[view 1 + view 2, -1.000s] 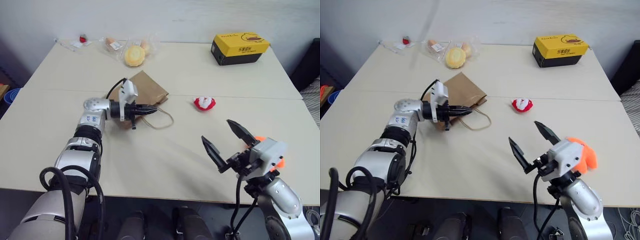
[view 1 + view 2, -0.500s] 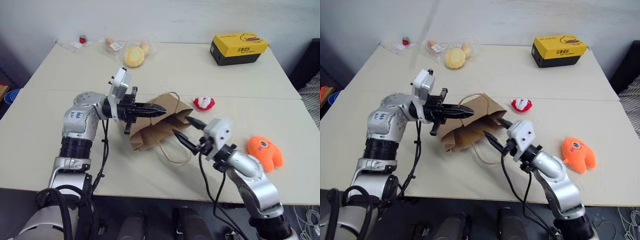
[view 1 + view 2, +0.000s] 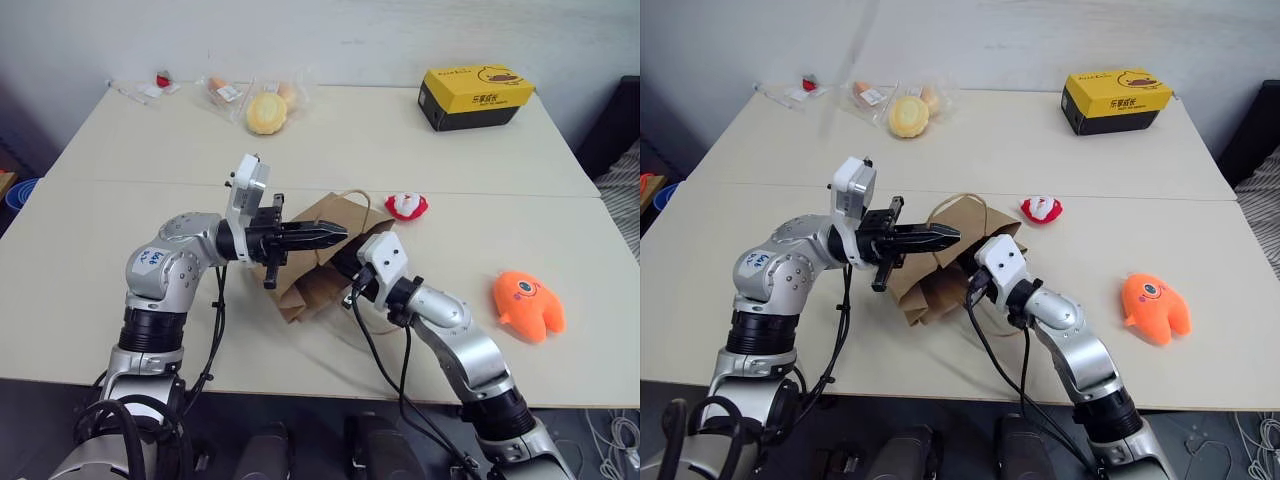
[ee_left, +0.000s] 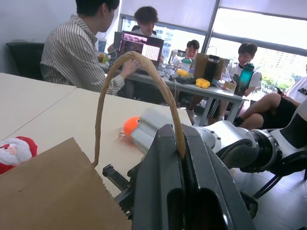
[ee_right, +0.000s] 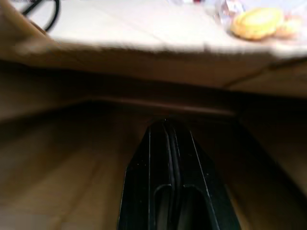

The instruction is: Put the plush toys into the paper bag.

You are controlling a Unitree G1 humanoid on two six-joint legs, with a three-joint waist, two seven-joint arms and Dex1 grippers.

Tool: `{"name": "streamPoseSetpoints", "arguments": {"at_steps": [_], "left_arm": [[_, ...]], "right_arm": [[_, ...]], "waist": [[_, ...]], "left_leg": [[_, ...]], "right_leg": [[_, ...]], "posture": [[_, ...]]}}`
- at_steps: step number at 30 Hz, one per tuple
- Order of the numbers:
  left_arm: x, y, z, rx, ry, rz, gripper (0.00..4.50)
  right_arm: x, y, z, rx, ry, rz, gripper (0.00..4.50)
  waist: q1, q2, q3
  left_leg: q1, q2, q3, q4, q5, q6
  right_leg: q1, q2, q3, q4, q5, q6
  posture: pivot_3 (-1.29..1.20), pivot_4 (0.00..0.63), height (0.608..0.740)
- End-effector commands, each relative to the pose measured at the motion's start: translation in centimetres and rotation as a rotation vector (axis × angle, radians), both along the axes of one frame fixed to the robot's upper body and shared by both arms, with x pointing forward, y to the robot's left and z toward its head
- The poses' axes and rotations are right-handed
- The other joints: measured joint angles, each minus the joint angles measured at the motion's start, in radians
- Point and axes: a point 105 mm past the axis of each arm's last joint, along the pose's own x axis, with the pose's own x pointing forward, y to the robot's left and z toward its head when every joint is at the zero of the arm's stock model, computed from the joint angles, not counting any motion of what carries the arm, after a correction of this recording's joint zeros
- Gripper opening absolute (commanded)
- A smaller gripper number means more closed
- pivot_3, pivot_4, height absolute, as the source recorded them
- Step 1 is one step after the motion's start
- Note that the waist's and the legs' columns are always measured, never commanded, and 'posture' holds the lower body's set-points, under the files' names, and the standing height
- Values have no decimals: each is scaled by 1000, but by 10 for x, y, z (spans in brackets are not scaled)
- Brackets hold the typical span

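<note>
The left gripper (image 3: 335, 236) is clamped on a cord handle (image 4: 139, 81) of the paper bag (image 3: 320, 260), holding the mouth raised off the table (image 3: 130, 205). The right gripper (image 5: 171, 158), fingers pressed together on nothing, reaches inside that mouth. Both plush toys lie outside the bag on the right arm's side: the red-and-white toy (image 3: 407, 206) just beyond the bag, the orange toy (image 3: 529, 304) well apart toward the table's right edge, so the right arm is judged nearer to each.
</note>
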Motion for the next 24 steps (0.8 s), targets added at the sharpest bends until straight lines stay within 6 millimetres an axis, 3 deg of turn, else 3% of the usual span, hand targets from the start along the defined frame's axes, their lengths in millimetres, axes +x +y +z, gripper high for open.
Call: {"name": "streamPoseSetpoints", "arguments": {"at_steps": [1, 8, 16, 21, 24], "left_arm": [[-2, 0, 27, -78, -54, 0, 0], [6, 7, 55, -233, -17, 49, 0], [17, 28, 70, -250, -35, 128, 0], [14, 29, 67, -220, -46, 123, 0], [11, 23, 58, -192, -44, 109, 0]], "right_arm": [[3, 12, 4, -5, -33, 35, 17], [4, 14, -19, -44, 3, 57, 17], [-5, 4, -37, -95, 23, 75, 17], [-10, 5, -33, -80, -11, 112, 17], [-11, 10, -11, 20, -45, 121, 17]], "waist": [[0, 0, 0], [-1, 0, 0], [-3, 0, 0], [-3, 0, 0], [-4, 0, 0]], "left_leg": [[0, 0, 0, 0, 0, 0], [0, 0, 0, 0, 0, 0], [0, 0, 0, 0, 0, -1], [0, 0, 0, 0, 0, -1], [0, 0, 0, 0, 0, -1]], "right_leg": [[0, 0, 0, 0, 0, 0], [0, 0, 0, 0, 0, 0], [0, 0, 0, 0, 0, 0], [0, 0, 0, 0, 0, 0], [0, 0, 0, -1, 0, 0]], "posture": [[0, 150, 740], [0, 150, 740], [0, 150, 740], [0, 150, 740], [0, 150, 740]]}}
